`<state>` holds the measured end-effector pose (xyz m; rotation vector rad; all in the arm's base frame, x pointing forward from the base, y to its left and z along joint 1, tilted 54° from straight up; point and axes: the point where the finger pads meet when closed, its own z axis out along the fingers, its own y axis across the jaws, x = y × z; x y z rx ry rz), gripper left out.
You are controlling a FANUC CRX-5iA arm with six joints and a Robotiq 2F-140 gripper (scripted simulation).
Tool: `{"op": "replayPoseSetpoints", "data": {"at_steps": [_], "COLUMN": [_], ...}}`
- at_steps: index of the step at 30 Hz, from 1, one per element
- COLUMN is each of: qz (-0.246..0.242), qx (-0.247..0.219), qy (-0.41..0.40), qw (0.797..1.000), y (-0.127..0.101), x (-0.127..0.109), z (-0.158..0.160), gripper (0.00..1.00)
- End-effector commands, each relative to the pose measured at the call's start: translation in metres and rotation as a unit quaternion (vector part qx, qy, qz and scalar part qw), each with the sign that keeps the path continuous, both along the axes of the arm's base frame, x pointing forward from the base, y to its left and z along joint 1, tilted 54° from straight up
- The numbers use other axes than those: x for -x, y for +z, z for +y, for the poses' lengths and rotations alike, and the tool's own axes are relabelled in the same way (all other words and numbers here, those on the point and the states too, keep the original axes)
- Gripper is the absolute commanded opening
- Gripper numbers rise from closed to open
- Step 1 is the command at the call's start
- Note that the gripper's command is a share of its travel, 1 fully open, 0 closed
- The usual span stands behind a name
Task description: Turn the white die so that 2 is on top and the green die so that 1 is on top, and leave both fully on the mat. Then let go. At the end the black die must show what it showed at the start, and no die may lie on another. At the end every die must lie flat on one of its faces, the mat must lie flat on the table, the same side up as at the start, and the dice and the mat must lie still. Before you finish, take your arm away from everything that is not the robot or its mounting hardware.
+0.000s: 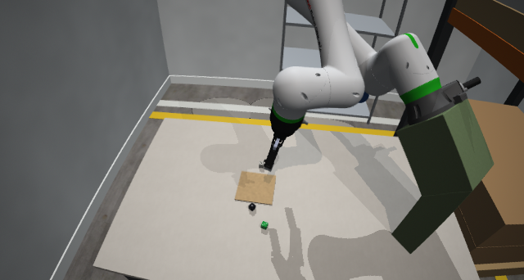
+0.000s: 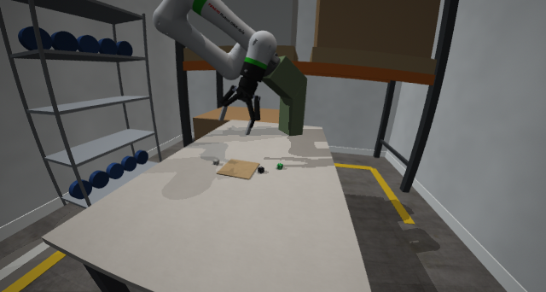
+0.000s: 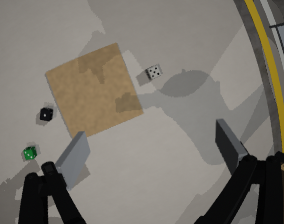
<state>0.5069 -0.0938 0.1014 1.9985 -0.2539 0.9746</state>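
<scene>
Three dice lie off the mat (image 1: 255, 187): white die (image 3: 153, 72) just beside one edge, black die (image 1: 251, 206) and green die (image 1: 264, 225) past the opposite edge. Gripper (image 2: 251, 122) hangs high, spread fully, empty; nothing started, so descend onto the white die first.

We see a flat tan mat (image 1: 255, 187) lying square on the counter (image 1: 172, 214), with nothing on it. A small white die (image 3: 153, 72) sits flat on the counter just beside one edge of the mat; its spots are clear enough to make out. Off the opposite edge sits a black die (image 1: 251, 206), close to the mat, and a green die (image 1: 264, 225) a little farther out. All three dice lie apart from one another.
</scene>
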Motion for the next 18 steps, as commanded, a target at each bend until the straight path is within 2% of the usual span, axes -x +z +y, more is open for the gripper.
{"op": "replayPoseSetpoints", "data": {"at_steps": [1,18], "qz": [0.0,0.0], "qx": [0.0,-0.003], "qy": [0.0,-0.001], "qw": [1.0,1.0], "y": [0.0,0.0001], "x": [0.0,-0.0001], "z": [0.0002,-0.0004], "gripper": [1.0,1.0]}}
